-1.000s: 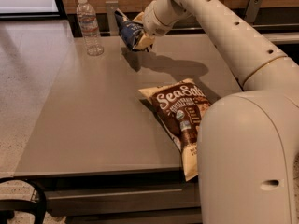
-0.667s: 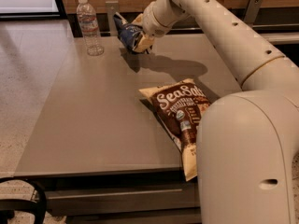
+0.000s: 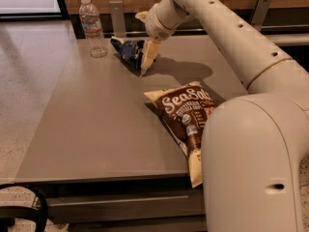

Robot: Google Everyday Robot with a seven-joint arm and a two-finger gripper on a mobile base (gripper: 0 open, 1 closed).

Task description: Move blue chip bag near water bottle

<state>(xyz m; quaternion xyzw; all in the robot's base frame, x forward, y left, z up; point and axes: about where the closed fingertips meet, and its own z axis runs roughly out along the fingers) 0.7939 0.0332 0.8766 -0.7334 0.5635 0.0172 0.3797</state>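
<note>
Since a second ago, the gripper [image 3: 146,61] has opened, releasing the blue chip bag [image 3: 127,51] from above the surface down to the grey table [image 3: 96,124]. It now points downward at the far middle of the table, its pale tip a little above the tabletop. The bag sits directly against its left side, crumpled and tilted, and its right end is hidden behind the gripper. The gripper is open and has let go of the bag.

To the left of the bag, near but not touching, the water bottle [image 3: 91,27] stands upright close to the far left corner of the table. It is clear plastic with a white cap and has not moved.

From the gripper, the white arm [image 3: 227,30] runs up and to the right, casting a dark shadow on the table behind it. Nearer and to the right, well apart from the blue bag, a larger brown chip bag [image 3: 186,111] lies flat, its near end hanging over the table's near edge. The robot's white body [image 3: 256,168] fills the near right corner and covers part of that bag.
</note>
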